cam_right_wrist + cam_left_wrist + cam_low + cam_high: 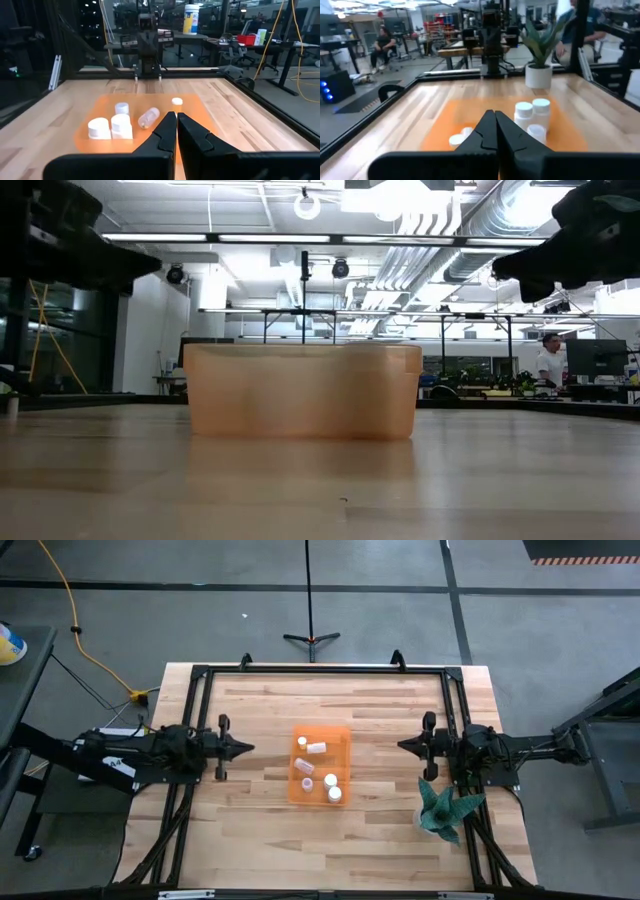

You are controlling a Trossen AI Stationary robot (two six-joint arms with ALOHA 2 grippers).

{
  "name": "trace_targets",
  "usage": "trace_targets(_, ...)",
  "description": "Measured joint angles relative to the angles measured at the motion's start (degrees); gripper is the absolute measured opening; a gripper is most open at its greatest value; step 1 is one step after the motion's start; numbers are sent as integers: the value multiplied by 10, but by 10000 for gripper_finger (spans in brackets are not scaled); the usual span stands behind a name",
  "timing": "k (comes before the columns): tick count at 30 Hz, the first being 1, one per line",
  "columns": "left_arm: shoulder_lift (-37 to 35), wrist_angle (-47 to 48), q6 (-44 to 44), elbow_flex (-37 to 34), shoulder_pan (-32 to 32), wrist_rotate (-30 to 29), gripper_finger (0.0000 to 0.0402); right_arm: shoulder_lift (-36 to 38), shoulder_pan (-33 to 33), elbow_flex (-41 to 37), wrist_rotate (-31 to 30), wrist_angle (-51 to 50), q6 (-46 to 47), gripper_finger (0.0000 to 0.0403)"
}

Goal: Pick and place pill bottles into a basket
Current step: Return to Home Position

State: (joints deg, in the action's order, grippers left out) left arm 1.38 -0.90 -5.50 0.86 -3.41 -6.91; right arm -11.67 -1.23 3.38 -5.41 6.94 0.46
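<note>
Pale wood table [250, 830] seen from above, with my two arms stretched level along its middle line, one from each side.

(a) My left gripper [243, 748] lies at 9 o'clock from the basket [342, 755], well apart from it, with its tip pointing toward it. In the left wrist view its two dark fingers [487, 131] are pressed flat against each other and hold nothing.

(b) The basket, an orange see-through bin, stands at the centre of the table between my two grippers and touches neither. All the bottles [330, 780] I can find are inside it, and I count five white caps. One bottle [316, 747] lies on its side toward 12 o'clock in the basket. A second [304, 767] lies toward 9 o'clock. Three stand close together from 6 to 4 o'clock. In the low view the basket's cloudy wall hides what is inside.

(c) My right gripper [405, 746] lies at 3 o'clock from the basket, well apart from it, with its tip pointing back at my left one. In the right wrist view its fingers [167, 131] meet at the tips, leave only a hairline seam and grip nothing.

(d) A spiky teal plant [445, 808] in a white pot stands at 4 o'clock from the basket, just beside my right arm.
</note>
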Motion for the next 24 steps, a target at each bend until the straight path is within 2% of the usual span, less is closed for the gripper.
trace_targets(4, 2, -22, 7, -1, 0, 8, 29, 3, -1, 0, 12, 17, 6, 7)
trace_targets(10, -5, -9, 43, -1, 0, 13, 84, 8, -1, 0, 52, 42, 7, 7)
trace_targets(15, -5, -11, 43, -1, 0, 7, 72, 45, -15, -1, 64, 52, -19, 7)
trace_targets(20, -5, -5, 44, -1, 0, 29, 34, 110, -49, -1, -15, 0, -38, 7)
trace_targets(24, -5, -6, 42, -2, 0, 30, 23, 109, -67, -2, -66, -36, -9, 7)
